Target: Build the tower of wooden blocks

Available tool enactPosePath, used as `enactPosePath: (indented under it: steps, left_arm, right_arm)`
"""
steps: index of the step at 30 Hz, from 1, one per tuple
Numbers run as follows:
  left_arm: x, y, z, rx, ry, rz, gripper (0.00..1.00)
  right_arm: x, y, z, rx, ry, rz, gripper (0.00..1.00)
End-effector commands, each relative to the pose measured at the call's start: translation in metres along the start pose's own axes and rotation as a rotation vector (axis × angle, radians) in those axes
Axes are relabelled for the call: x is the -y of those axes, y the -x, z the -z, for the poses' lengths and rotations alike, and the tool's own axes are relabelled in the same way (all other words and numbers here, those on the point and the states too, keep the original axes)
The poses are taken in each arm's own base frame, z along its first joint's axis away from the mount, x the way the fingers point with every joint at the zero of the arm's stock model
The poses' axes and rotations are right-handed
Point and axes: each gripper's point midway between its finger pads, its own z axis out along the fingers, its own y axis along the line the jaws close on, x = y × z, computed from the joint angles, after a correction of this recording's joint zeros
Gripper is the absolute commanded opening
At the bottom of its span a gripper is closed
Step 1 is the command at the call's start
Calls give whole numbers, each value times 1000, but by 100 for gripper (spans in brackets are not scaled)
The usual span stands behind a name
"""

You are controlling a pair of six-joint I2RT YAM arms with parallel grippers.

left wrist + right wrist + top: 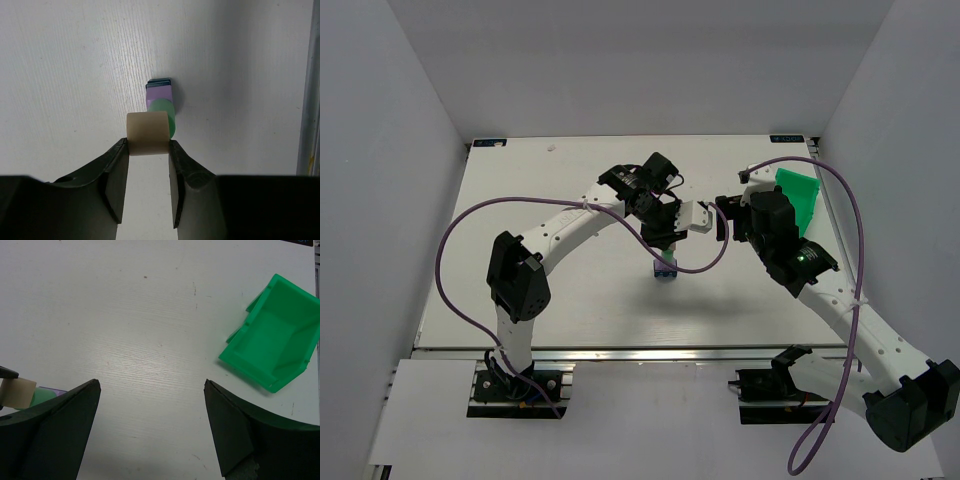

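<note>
The tower [160, 97] stands near the middle of the bench [540, 290]. It has a blue block [160, 81] at the bottom, a purple block [160, 93] on that and a green block [169, 114] on top.

The left gripper [147, 146] hangs directly over the stack, its two fingers clamped on the sides of a cream block [146, 132]. In the left wrist view the cream block covers part of the green one. Whether the two touch cannot be told.

The right gripper [151, 385] is just to the right of the tower, pointing toward it, with its jaws spread wide and nothing between them. At the left edge of its wrist view, the cream block shows with slivers of green and purple behind it.

A bright green bin [272, 347] lies tipped on its side near the far right corner of the bench, well apart from the tower. Its open mouth shows in the right wrist view. The right arm reaches past it from the near right corner, and the left arm arcs in from the near left.
</note>
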Motion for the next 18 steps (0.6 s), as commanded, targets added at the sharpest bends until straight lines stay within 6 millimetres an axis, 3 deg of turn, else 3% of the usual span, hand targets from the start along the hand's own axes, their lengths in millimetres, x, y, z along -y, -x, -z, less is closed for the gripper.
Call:
enactPosePath:
  steps: [1,18]
  left_arm:
    - [-2,12,7,33,16,-30,25]
    - [-1,11,4,24,6,-35,26]
  right_arm:
    - [1,5,1,27,1,0,89]
    - [1,5,0,27,2,1,89]
